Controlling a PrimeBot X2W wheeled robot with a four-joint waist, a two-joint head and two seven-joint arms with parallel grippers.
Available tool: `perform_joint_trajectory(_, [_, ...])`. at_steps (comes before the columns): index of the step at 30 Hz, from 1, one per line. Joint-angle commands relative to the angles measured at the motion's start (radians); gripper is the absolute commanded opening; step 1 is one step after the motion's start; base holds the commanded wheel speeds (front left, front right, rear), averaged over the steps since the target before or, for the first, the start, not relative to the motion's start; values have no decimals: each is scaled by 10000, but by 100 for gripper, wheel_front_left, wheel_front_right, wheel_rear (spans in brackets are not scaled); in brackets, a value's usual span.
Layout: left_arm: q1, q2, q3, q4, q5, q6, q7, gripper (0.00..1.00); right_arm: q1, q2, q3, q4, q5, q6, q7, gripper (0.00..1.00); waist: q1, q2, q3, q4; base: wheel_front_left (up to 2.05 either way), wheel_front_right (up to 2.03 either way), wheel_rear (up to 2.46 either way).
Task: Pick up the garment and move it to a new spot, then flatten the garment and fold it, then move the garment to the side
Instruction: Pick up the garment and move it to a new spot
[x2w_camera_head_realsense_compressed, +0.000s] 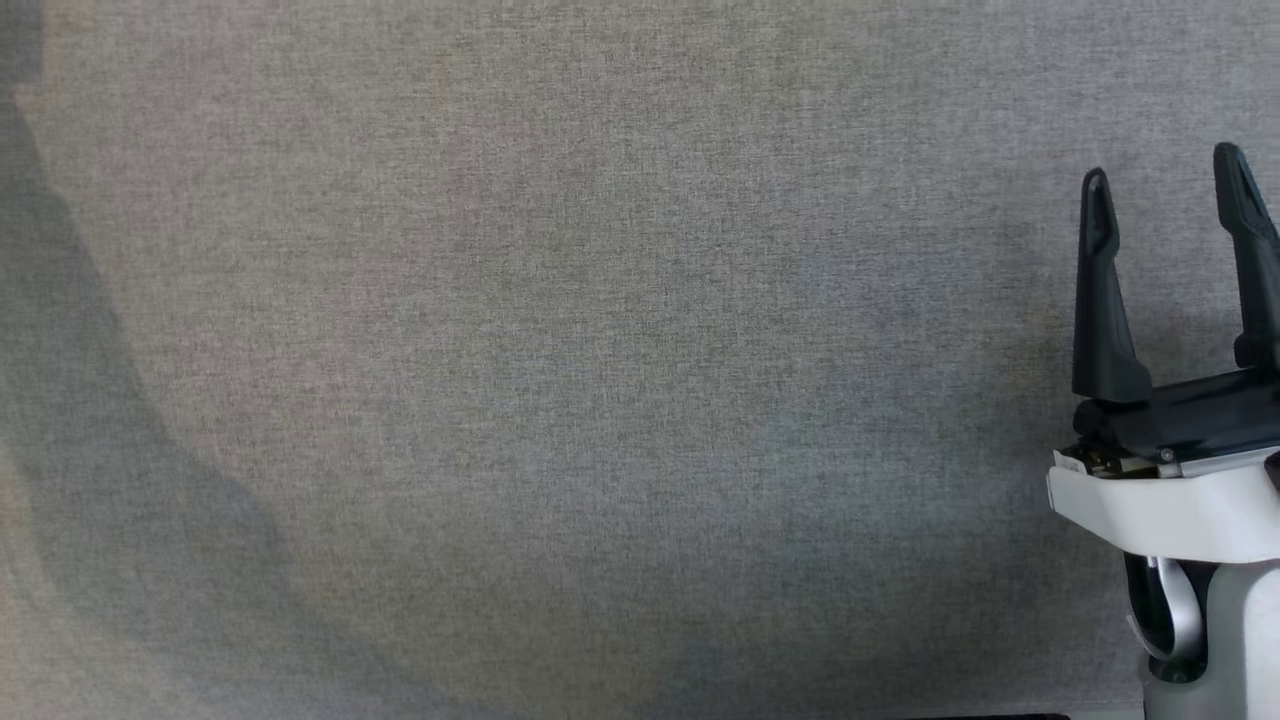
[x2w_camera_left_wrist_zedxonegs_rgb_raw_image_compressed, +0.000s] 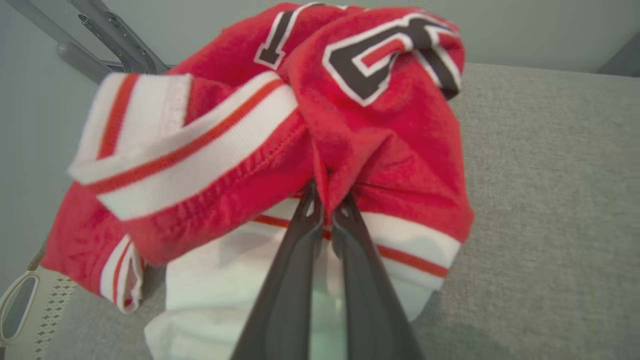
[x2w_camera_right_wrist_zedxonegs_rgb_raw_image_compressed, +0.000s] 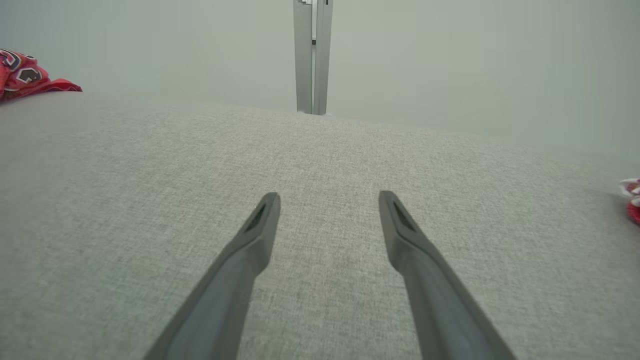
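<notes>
Red and fuzzy, with white stripes and big black letters: that's the jersey. Where is it? (First)

All bunched up at the edge of the grey cloth surface, right in front of the left gripper. (Second)

Has the gripper got it? (First)

Yes. Its two dark fingers are squeezed almost together, with a fold of the red cloth pinched between them. The jersey isn't off the surface yet. (Second)

So which step is this? (First)

I think it's the very first one, the picking up. Next it should lift without letting the fold slip, then carry the jersey to the wide bare part. (Second)

And the right gripper? (First)

Its fingers are spread wide and hold nothing. It hangs over bare grey cloth. (Second)

Do the cameras see different things? (First)

They do. The left wrist view is the one with the pinch up close. The head view has the roomy spot to put the jersey. The right wrist view has a metal post at the far edge, a bit of red cloth with letters far off to its left, likely the same jersey, and a scrap of red and white cloth at the other side. (Second)
</notes>
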Motion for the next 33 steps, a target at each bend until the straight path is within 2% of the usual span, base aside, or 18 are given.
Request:
perform_joint_trajectory(1, [-216, 183, -5, 25, 85, 9, -122, 0, -112, -15, 35, 115, 91, -15, -123, 100, -2, 0, -282, -67, 0, 0, 0])
perform_joint_trajectory(11, [-343, 656, -436, -65, 381, -219, -144, 0, -235, -15, 231, 1174, 638, -15, -678, 100, -2, 0, -2104, -439, 0, 0, 0])
perform_joint_trajectory(16, [-357, 527, -861, -477, 431, -455, 107, 0, -47, -11, 324, 1878, 1051, -15, -978, 100, -2, 0, -3363, -643, 0, 0, 0])
perform_joint_trajectory(22, [-83, 31, -1564, -1332, 385, -675, 285, 0, 295, -14, 373, 2603, 1560, -15, -1283, 100, -2, 0, -4966, -999, 0, 0, 0])
perform_joint_trajectory(27, [78, -639, -2369, -2440, 212, -766, 582, 0, 753, -14, 197, 3039, 1810, -15, -1426, 100, -2, 0, -6120, -1360, 0, 0, 0])
perform_joint_trajectory(33, [184, -1489, -3261, -3996, -328, -793, 1144, 0, 1156, -15, -41, 3242, 2032, -15, -1510, 100, -2, 0, -6873, -1840, 0, 0, 0])
